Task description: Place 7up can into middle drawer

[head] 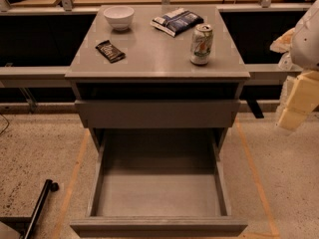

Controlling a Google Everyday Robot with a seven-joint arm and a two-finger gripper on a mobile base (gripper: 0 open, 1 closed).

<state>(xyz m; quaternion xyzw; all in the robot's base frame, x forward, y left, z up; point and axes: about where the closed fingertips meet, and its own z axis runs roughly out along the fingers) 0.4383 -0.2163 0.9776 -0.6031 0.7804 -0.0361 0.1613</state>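
Silvery-white 7up can (201, 44) stands upright near the worktop's (154, 55) front right corner. Below the front edge, the middle drawer (159, 226) sits pulled open. The gripper (298, 102) hangs beyond the right edge, well apart from the can; it is open.

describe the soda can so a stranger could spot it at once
On the grey cabinet top, near its front right corner, stands the 7up can. It is the only upright silvery cylinder there, unlike the white bowl, blue bag and dark bar. The gripper hangs off to the right, clear of it.
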